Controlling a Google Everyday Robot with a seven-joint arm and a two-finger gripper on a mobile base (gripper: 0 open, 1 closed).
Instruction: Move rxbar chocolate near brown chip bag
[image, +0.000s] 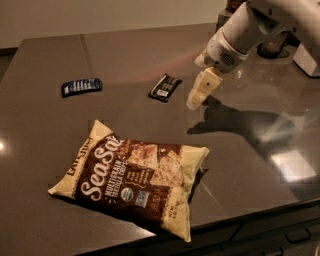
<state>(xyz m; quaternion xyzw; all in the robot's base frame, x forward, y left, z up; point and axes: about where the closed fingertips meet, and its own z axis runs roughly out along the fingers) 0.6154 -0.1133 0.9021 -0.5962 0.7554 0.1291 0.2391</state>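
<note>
The rxbar chocolate is a small flat black wrapper with white label text, lying on the dark table at centre back. The brown chip bag lies flat in the front centre, dark brown with white "Sea Salt" lettering and cream edges. My gripper hangs from the white arm at upper right, just right of the rxbar and above the table, holding nothing that I can see.
A dark blue bar wrapper lies at back left. A white object stands at the right edge, and a dark container sits behind the arm. The table's front edge runs along the bottom right.
</note>
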